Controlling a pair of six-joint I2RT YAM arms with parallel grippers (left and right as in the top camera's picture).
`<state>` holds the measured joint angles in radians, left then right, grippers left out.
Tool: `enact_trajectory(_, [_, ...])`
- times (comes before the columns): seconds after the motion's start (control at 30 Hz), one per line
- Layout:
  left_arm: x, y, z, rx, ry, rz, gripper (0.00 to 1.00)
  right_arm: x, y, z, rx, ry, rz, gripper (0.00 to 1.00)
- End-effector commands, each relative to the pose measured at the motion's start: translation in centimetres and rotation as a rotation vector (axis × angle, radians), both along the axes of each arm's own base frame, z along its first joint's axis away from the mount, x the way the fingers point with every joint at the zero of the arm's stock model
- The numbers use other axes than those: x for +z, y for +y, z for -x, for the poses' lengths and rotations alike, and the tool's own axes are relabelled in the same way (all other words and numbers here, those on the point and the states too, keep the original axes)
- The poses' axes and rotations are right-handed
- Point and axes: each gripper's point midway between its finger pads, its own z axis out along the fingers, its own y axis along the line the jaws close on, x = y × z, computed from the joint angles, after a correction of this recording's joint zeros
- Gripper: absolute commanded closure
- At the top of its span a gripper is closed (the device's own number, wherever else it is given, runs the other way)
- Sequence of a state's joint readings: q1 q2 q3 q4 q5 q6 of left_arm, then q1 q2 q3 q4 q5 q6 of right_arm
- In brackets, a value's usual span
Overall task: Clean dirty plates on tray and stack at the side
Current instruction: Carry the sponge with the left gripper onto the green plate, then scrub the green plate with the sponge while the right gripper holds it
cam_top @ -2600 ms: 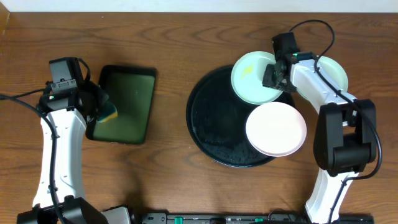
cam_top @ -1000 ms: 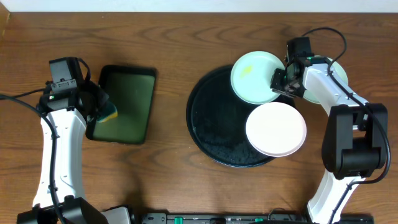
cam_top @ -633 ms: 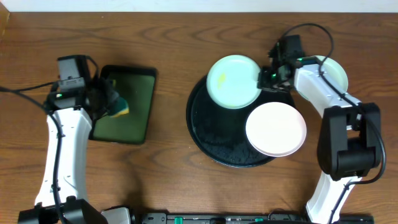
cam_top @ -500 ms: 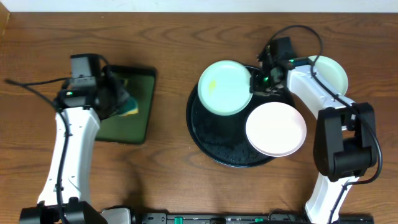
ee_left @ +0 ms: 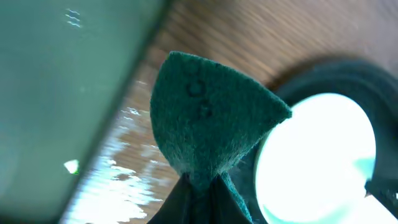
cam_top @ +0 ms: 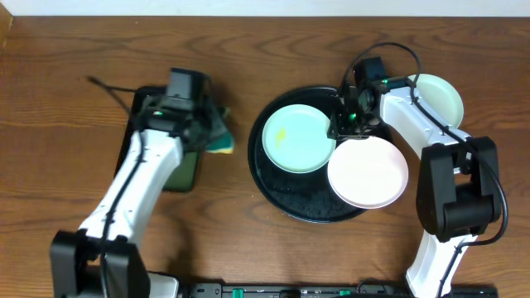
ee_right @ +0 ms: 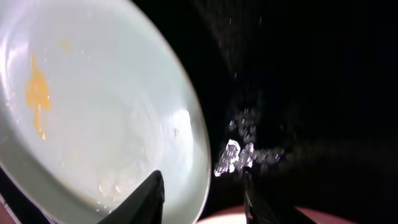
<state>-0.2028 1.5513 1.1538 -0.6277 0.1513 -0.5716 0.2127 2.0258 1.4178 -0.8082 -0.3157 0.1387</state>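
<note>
- Right gripper [cam_top: 345, 124] is open around the right-hand rim of a mint plate [cam_top: 298, 139]. In the right wrist view, one finger [ee_right: 155, 186] is over the plate's inside and the other is outside, over the black tray [ee_right: 298, 74].
- That mint plate lies face up in the upper left part of the black tray [cam_top: 286, 194], wholly inside the rim. Being round, it has no long axis.
- A yellow-orange smear [cam_top: 281, 132] sits left of the plate's middle, on the side away from the right-hand edge. The right wrist view shows the smear [ee_right: 37, 93] as a streak, with small wet specks lower on the plate.
- The white plate [cam_top: 368, 171] lies face up on the tray's right side. It is just beside the mint plate, and its right edge overhangs the tray's rim.
- The second mint plate [cam_top: 439, 98] rests on the table [cam_top: 248, 50] to the upper right, off the tray and partly hidden by the right arm.
- Left gripper [cam_top: 207, 128] pinches a sponge [cam_top: 222, 142] above the bare wood, between the green tray [cam_top: 184, 170] and the black tray.
- In the left wrist view, the sponge [ee_left: 205, 118] is nipped at its narrow end. Its green scouring face is in view and its broad end points away from the fingers, toward the mint plate [ee_left: 317, 155].
</note>
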Motion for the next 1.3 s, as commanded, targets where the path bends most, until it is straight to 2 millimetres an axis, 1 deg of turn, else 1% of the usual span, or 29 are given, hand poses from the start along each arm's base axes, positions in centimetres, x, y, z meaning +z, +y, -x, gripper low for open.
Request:
enact_trajectory(0.0, [-0.6,-2.3,0.1,-0.028,0.001,0.015,0.93,0.2,-0.7,-1.1,0.018,-0.061,0.043,0.62])
enact_trajectory(0.1, [-0.5,-4.0,-0.1,-0.023,-0.012,0.043,0.93,0.4,-0.6,-2.1,0.013,-0.102,0.04,0.66])
enact_trajectory(0.2, [-0.3,-5.6,-0.7,-0.021,-0.04,0.073,0.93,0.3,-0.5,-2.4,0.014,-0.112,0.038,0.71])
enact_trajectory(0.3, [-0.6,-7.3,-1.3,-0.019,-0.057,0.103,0.93,-0.8,-0.2,-2.1,0.023,-0.091,0.042,0.71])
enact_trajectory(0.37, [-1.2,-8.4,-1.5,-0.012,-0.053,0.122,0.92,-1.6,0.2,-2.0,0.031,-0.079,0.045,0.73])
enact_trajectory(0.43, [-2.0,-9.5,-1.5,-0.008,-0.041,0.135,0.93,-2.2,0.3,-1.9,0.034,-0.068,0.046,0.74])
enact_trajectory(0.53, [-3.3,-11.2,-1.7,-0.002,-0.029,0.156,0.93,-2.4,0.2,-1.7,0.033,-0.056,0.049,0.89])
enact_trajectory(0.57, [-3.6,-11.7,-1.8,0.0,-0.029,0.165,0.92,-2.4,0.2,-1.7,0.034,-0.054,0.049,0.96])
enact_trajectory(0.6, [-3.9,-12.4,-2.0,0.002,-0.033,0.177,0.93,-2.4,0.2,-1.7,0.034,-0.054,0.049,0.98])
enact_trajectory(0.67, [-4.6,-13.9,-2.4,0.005,-0.044,0.204,0.93,-2.4,0.2,-1.7,0.028,-0.053,0.049,0.98])
enact_trajectory(0.77, [-5.5,-16.8,-3.1,0.001,-0.075,0.262,0.93,-2.5,0.3,-1.7,0.031,-0.054,0.048,0.98])
enact_trajectory(0.87, [-6.5,-18.7,-3.2,0.011,-0.08,0.302,0.92,-2.5,0.4,-1.6,0.033,-0.054,0.048,0.98])
enact_trajectory(0.93, [-7.5,-19.5,-3.1,0.025,-0.065,0.315,0.93,-2.5,0.5,-1.6,0.034,-0.054,0.049,0.98])
enact_trajectory(1.0, [-8.8,-19.7,-2.8,0.042,-0.037,0.31,0.93,-2.5,0.4,-1.6,0.033,-0.053,0.049,0.99])
enact_trajectory(1.07, [-10.2,-19.2,-2.6,0.045,-0.022,0.272,0.93,-2.5,0.4,-1.6,0.034,-0.054,0.049,0.98])
enact_trajectory(1.1, [-11.1,-18.0,-2.6,0.063,-0.019,0.209,0.93,-2.5,0.5,-1.6,0.034,-0.054,0.049,0.98])
enact_trajectory(1.17, [-12.0,-15.2,-2.5,0.106,-0.029,0.073,0.93,-2.5,0.4,-1.6,0.034,-0.054,0.049,0.98])
enact_trajectory(1.27, [-11.8,-11.6,-2.5,0.137,-0.057,-0.104,0.93,-2.5,0.4,-1.6,0.034,-0.054,0.05,0.98])
